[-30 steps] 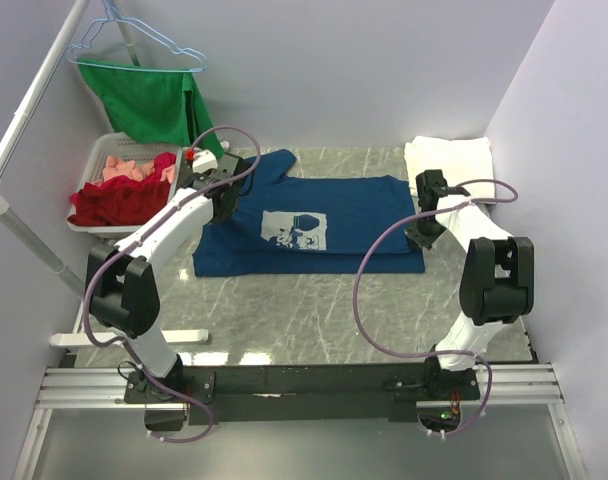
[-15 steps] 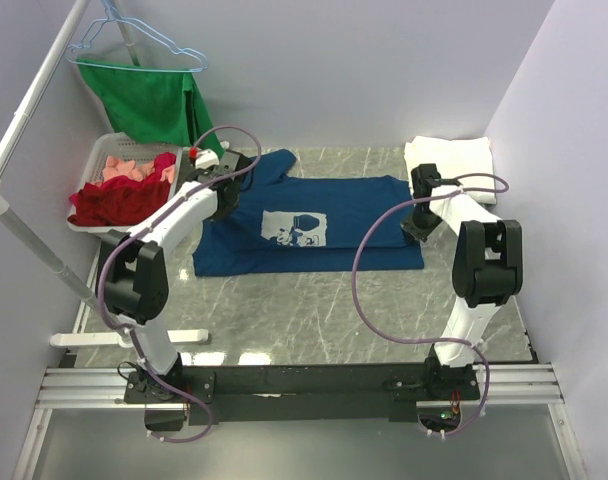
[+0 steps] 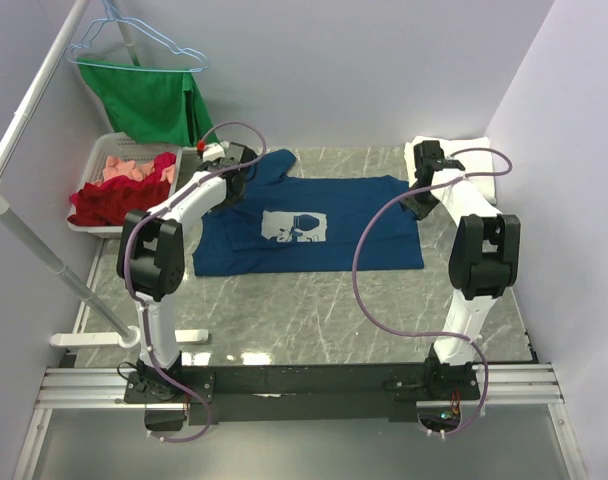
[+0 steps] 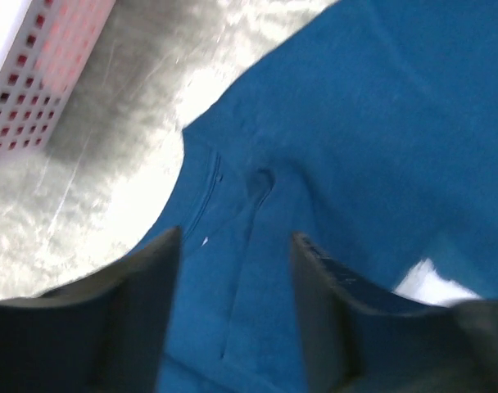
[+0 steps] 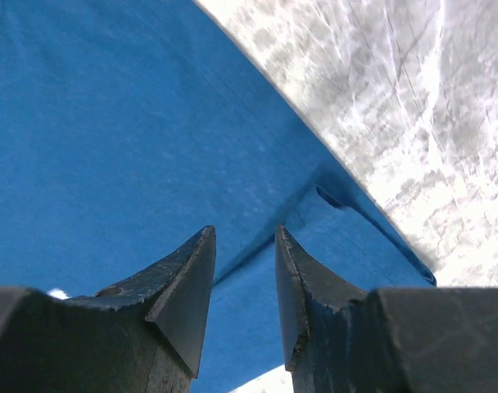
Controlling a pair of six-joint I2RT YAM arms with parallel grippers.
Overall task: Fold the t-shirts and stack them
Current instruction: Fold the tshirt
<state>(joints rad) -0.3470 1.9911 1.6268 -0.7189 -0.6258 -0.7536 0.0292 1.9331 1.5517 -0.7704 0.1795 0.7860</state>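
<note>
The navy t-shirt (image 3: 354,225) lies flat on the marble table with its white print (image 3: 294,227) facing up. One sleeve (image 3: 274,165) sticks out at the back left. My left gripper (image 3: 234,182) hovers over the shirt's back left corner; in the left wrist view the gripper (image 4: 237,236) is open, with blue cloth (image 4: 380,123) below. My right gripper (image 3: 420,198) is at the shirt's back right corner; seen from its own wrist, it (image 5: 244,231) is open above a folded edge of the cloth (image 5: 110,123). The white t-shirt (image 3: 454,155) lies folded at the back right.
A white perforated basket (image 3: 96,160), also in the left wrist view (image 4: 28,74), holds red and pink clothes at the back left. A green garment (image 3: 149,100) hangs on a hanger above it. A white rail (image 3: 24,120) slants along the left side. Walls stand close on both sides.
Both grippers moved toward the back of the table along the navy shirt's ends, then opened and let go of the cloth. The shirt's right end now lies flatter.
</note>
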